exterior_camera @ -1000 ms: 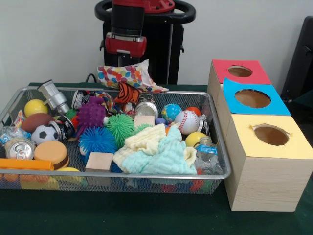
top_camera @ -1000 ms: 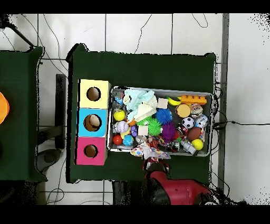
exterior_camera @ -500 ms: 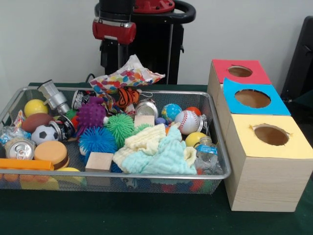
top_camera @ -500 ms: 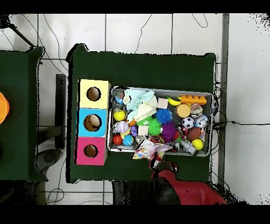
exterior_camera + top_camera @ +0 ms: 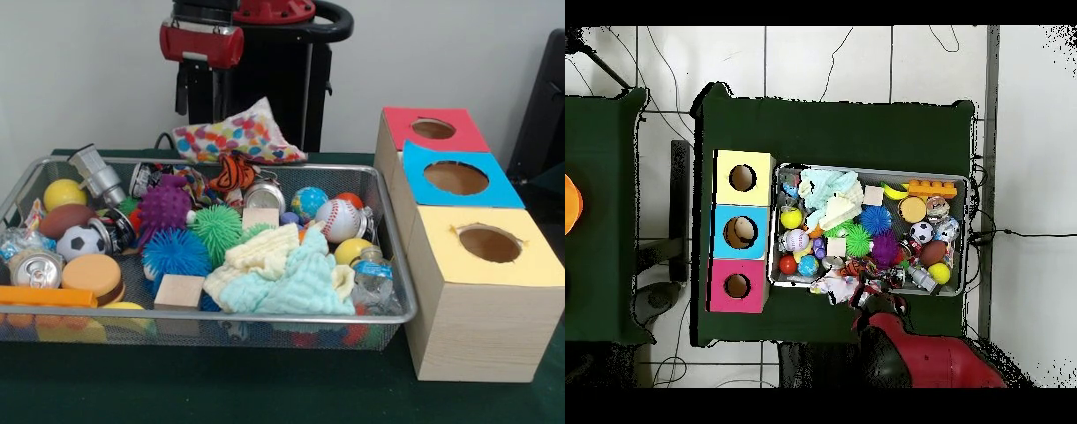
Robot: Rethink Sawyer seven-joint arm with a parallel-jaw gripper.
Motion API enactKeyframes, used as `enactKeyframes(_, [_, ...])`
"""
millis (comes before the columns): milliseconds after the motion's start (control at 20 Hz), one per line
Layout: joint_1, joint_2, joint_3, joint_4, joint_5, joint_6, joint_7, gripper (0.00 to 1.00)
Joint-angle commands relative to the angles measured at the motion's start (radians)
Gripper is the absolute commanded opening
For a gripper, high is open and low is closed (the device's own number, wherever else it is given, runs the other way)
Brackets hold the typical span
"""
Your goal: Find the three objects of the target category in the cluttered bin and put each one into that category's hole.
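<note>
The green tabletop carries a wire-mesh bin, packed full. Beside it stand three wooden boxes in a row, topped yellow, blue and red, each with one round hole. I can't see anything inside the holes, so I judge that no object has gone in yet and all three are still to do.

The pincer hangs over the bin's far rim, right above a polka-dot fabric pouch, soft and crumpled, which lies on that rim. The pincer is apart, not gripping the pouch. If fabric is the category, this is my first piece, well apart from the boxes.

Pale, floppy folded cloths fill the bin's middle. Around them are rubbery spiky balls, a stitched baseball, a plain wooden block and a dented metal can.
</note>
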State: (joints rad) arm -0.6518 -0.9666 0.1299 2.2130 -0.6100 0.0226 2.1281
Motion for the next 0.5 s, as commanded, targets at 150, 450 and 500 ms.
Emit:
enactKeyframes(150, [-0.036, -0.019, 0.141, -0.001, 0.025, 0.071, 0.019, 1.00])
enactKeyframes(450, [-0.047, -0.025, 0.160, 0.006, 0.015, 0.049, 0.030, 1.00])
enactKeyframes(500, [-0.044, -0.022, 0.159, 0.003, 0.015, 0.049, 0.032, 1.00])
